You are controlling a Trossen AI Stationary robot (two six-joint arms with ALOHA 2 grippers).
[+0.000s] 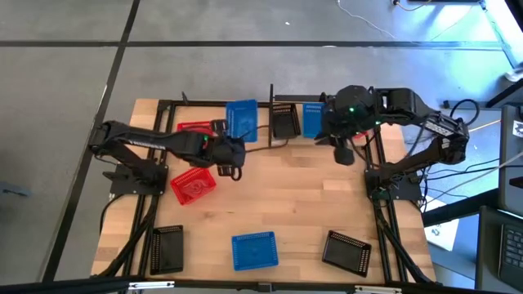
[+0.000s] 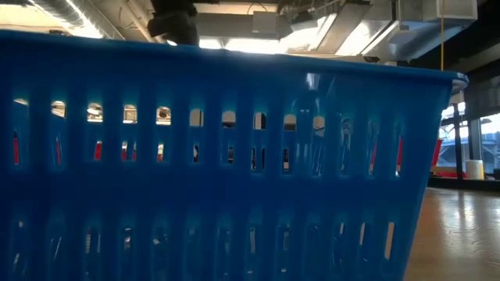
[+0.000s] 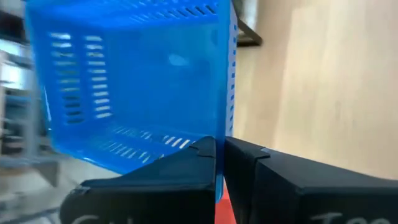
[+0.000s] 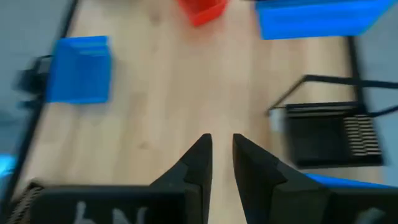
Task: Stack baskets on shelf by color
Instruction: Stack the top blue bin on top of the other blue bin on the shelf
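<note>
Wooden desk [image 1: 278, 204], baskets scattered, shelf [image 1: 270, 110] along upper centre.
Left end effector [image 3: 219, 163] clenched on blue basket [image 1: 242, 119] rim, upper centre; right end effector [image 4: 217, 163] released, empty. Best lowered level onto shelved blue basket [image 1: 312, 119].

A blue basket [image 2: 226, 172] stands right in front of us and fills nearly the whole low view, its rim running across near the top and dropping away at the right corner. We see its near wall pierced by two rows of upright slots. Through the upper slots we catch bits of red, along with bright spots of the room beyond. Above the rim, to the left, a dark arm part [image 2: 176, 22] hangs down; we cannot tell which arm it is. Behind it runs the ceiling [image 2: 312, 23] with ducts and lights. To the right of the basket a strip of wooden table [image 2: 461, 234] shows, with windows [image 2: 476, 140] far behind.
</note>
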